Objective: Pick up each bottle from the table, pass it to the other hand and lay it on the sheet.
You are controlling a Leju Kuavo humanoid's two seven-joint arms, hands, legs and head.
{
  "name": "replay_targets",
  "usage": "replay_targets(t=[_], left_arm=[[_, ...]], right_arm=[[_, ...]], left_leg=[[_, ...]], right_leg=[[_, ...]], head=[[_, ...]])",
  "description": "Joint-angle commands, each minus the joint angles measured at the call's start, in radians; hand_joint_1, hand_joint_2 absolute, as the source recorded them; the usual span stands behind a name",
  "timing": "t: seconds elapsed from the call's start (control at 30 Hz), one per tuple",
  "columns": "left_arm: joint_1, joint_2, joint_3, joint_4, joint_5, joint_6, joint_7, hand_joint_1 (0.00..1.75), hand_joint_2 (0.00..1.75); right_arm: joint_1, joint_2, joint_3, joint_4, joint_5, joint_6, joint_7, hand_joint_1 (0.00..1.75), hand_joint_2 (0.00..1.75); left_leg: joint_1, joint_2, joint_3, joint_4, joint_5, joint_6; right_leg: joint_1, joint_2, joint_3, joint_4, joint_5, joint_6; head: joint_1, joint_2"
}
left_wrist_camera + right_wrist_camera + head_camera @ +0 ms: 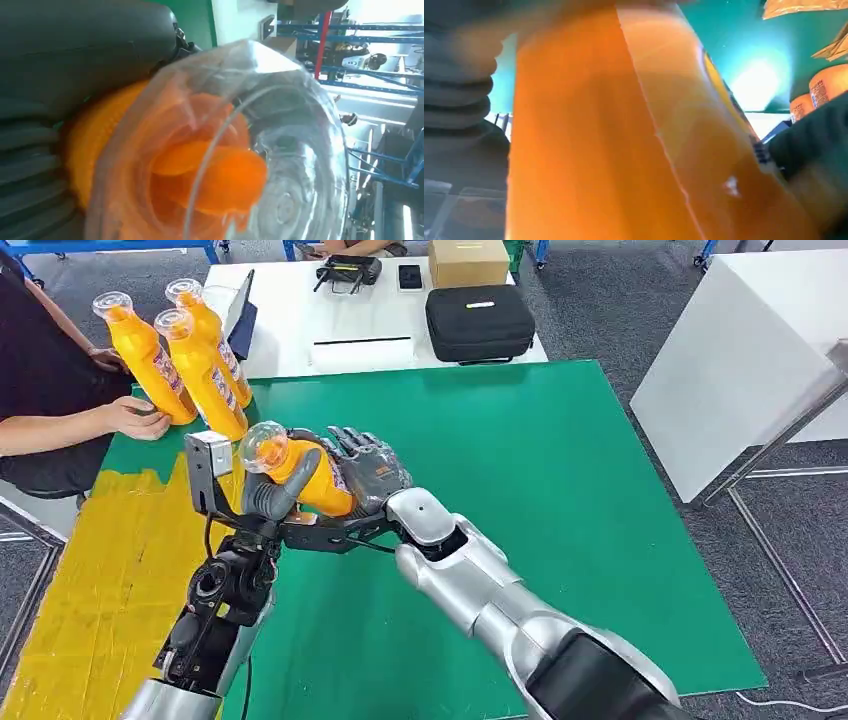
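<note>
We see the orange bottle (300, 472) tilted above the green tabletop (560, 500), its clear cap (262, 447) pointing away from the right hand (370, 475). Only the left hand has hold of it: the right hand's dark fingers are spread open behind its body, and the left hand (275, 495) clasps it with its grey thumb across the front. Beyond the left hand stand three more bottles (205, 365), a person's hand (140, 420) on one. The yellow sheet (110, 580) lies beside the left arm.

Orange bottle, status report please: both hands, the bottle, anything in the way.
Left hand gripping the orange bottle, right hand open behind it, mid-handover above the green mat. Yellow sheet bare beside it. Person's hand on the three standing bottles.
</note>
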State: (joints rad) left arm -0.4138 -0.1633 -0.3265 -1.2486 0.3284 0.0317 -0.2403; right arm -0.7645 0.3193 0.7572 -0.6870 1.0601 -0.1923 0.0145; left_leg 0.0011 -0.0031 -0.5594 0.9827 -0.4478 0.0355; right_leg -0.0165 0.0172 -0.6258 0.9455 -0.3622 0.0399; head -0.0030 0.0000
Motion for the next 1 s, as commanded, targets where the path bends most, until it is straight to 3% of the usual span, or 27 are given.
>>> replay_targets(t=[0.03, 0.3, 0.43, 0.63, 0.87, 0.97, 1.0], left_arm=[[-0.048, 0.008, -0.024, 0.024, 0.011, -0.008, -0.009, 1.75, 1.75], [-0.063, 0.038, 0.016, 0.009, -0.029, 0.050, -0.051, 1.75, 1.75], [-0.080, 0.090, 0.089, -0.009, -0.131, 0.133, -0.086, 1.75, 1.75], [-0.089, 0.085, 0.115, 0.003, -0.163, 0.136, -0.080, 1.75, 1.75], [-0.079, 0.129, 0.226, 0.056, -0.265, 0.197, -0.111, 1.75, 1.75], [-0.101, 0.157, 0.255, 0.126, -0.479, 0.368, -0.151, 1.75, 1.75], [-0.116, 0.180, 0.245, 0.172, -0.637, 0.497, -0.161, 1.75, 1.75]], right_arm=[[-0.023, 0.010, 0.066, 0.009, 0.006, 0.010, -0.005, 0.00, 0.00], [0.004, -0.038, 0.076, -0.009, 0.025, -0.009, -0.021, 0.00, 0.00], [0.067, -0.131, 0.084, -0.110, 0.061, -0.024, -0.051, 0.00, 0.00], [0.082, -0.146, 0.082, -0.153, 0.074, -0.016, -0.055, 0.00, 0.00], [0.172, -0.267, 0.112, -0.375, 0.071, -0.029, -0.094, 0.00, 0.00], [0.218, -0.336, 0.094, -0.545, 0.050, -0.048, -0.097, 0.00, 0.00], [0.236, -0.353, 0.078, -0.596, 0.033, -0.047, -0.100, 0.00, 0.00]], left_leg=[[0.001, 0.000, 0.001, 0.000, -0.001, -0.001], [0.000, -0.001, 0.002, 0.000, -0.001, -0.001], [0.001, -0.002, 0.005, 0.000, -0.002, -0.002], [0.001, -0.001, 0.005, 0.001, -0.003, -0.002], [0.001, -0.001, 0.004, -0.001, -0.001, -0.001], [0.000, -0.001, 0.003, -0.001, -0.001, -0.001], [0.000, -0.002, 0.005, 0.000, -0.002, -0.002]], right_leg=[[0.001, -0.001, 0.001, 0.000, -0.001, -0.001], [0.001, -0.002, 0.002, 0.000, -0.001, -0.001], [0.002, -0.004, 0.006, 0.000, -0.003, -0.002], [0.001, -0.003, 0.005, 0.001, -0.003, -0.002], [0.001, -0.002, 0.004, -0.001, -0.001, -0.001], [0.001, -0.002, 0.003, -0.001, -0.001, -0.001], [0.001, -0.003, 0.005, 0.000, -0.003, -0.002]], head=[[0.000, 0.000], [0.000, 0.000], [0.000, 0.000], [0.000, 0.000], [0.000, 0.000], [0.000, 0.000], [0.000, 0.000]])
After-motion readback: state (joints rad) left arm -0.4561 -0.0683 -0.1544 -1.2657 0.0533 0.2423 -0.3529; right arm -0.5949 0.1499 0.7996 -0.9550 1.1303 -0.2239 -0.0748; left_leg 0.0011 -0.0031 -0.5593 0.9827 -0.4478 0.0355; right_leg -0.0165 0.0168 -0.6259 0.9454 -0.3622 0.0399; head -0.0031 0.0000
